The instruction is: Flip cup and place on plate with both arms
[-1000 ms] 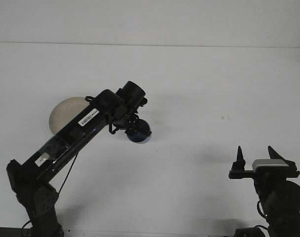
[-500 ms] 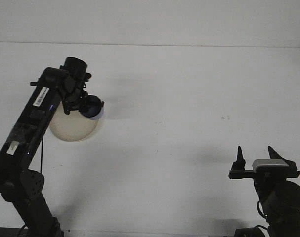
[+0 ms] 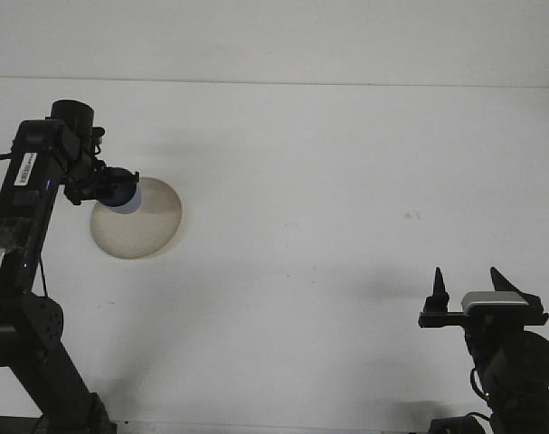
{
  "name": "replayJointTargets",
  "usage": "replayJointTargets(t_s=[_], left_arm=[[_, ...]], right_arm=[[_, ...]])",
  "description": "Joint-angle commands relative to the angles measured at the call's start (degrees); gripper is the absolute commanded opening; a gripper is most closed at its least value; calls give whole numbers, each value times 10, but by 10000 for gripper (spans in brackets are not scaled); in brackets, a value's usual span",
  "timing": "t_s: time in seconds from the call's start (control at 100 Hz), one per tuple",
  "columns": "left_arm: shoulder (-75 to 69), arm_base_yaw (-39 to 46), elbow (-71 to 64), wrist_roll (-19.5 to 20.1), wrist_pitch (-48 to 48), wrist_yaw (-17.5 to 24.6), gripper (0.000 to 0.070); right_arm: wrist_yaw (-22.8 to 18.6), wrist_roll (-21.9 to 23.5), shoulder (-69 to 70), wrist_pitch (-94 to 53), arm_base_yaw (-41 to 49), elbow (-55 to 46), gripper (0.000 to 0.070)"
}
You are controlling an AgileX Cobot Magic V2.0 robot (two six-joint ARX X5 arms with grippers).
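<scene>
Clamping the blue cup (image 3: 122, 190) in its jaws at the upper left of the frame, the left gripper (image 3: 107, 185) holds it over the left edge of the pale plate (image 3: 147, 226) on the white table (image 3: 328, 181), while the right gripper (image 3: 468, 294) sits at lower right, its fingers spread apart and empty.

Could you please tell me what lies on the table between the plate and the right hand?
Nothing: in the front view, the white table is bare between the plate and the right hand.
</scene>
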Motion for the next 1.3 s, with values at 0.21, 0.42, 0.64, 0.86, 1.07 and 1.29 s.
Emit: replayJointTargets(t_s=[0.21, 0.42, 0.64, 0.86, 1.07, 1.29], left_arm=[[57, -1, 13, 3, -3, 6, 15], [86, 0, 13, 3, -2, 6, 16], [92, 0, 13, 4, 5, 6, 38], [92, 0, 13, 5, 8, 6, 326], [92, 5, 14, 5, 20, 6, 389], [80, 17, 28, 3, 22, 6, 389]], right_arm=[[2, 0, 0, 5, 0, 1, 602], [4, 0, 0, 5, 0, 1, 602], [4, 0, 0, 5, 0, 1, 602], [4, 0, 0, 5, 0, 1, 601], [4, 0, 0, 5, 0, 1, 602], [4, 0, 0, 5, 0, 1, 602]])
